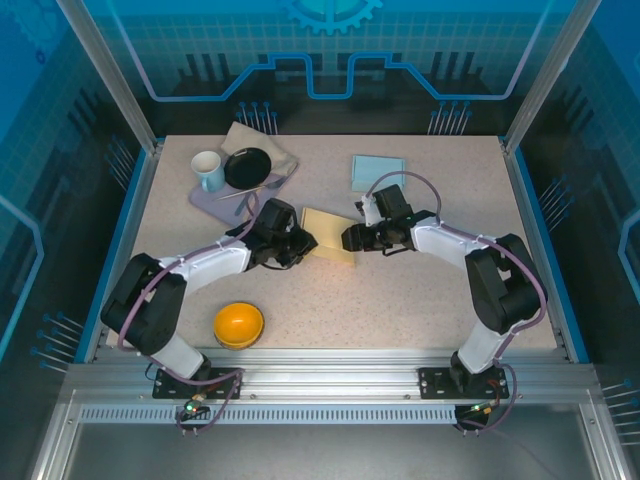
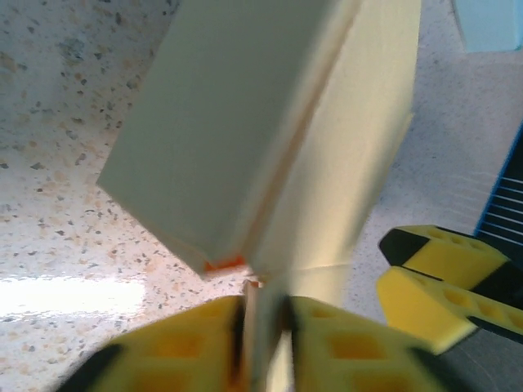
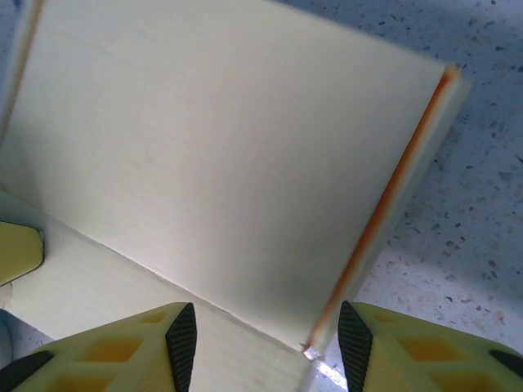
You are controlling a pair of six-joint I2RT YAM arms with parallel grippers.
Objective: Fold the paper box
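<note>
At the middle of the table [image 1: 420, 300], the paper box [image 1: 330, 238] lies between our two grippers, pale yellow and partly folded. We see the left gripper [image 2: 263, 336] closed narrow on a thin edge of the box, with a yellow finger tight against each side of it. One panel stands up above the speckled top. Our right gripper [image 3: 268, 339] is spread wider. Its fingers straddle the corner where an upright panel with an orange-tinted edge meets the flat sheet, and neither pad visibly presses the paper. Near the left arm's base sits an orange bowl [image 1: 238, 324]. Toward the far side we find a mug [image 1: 208, 170] and a black plate [image 1: 247, 167] on a cloth [image 1: 275, 148], and a light blue sheet [image 1: 377, 172].
</note>
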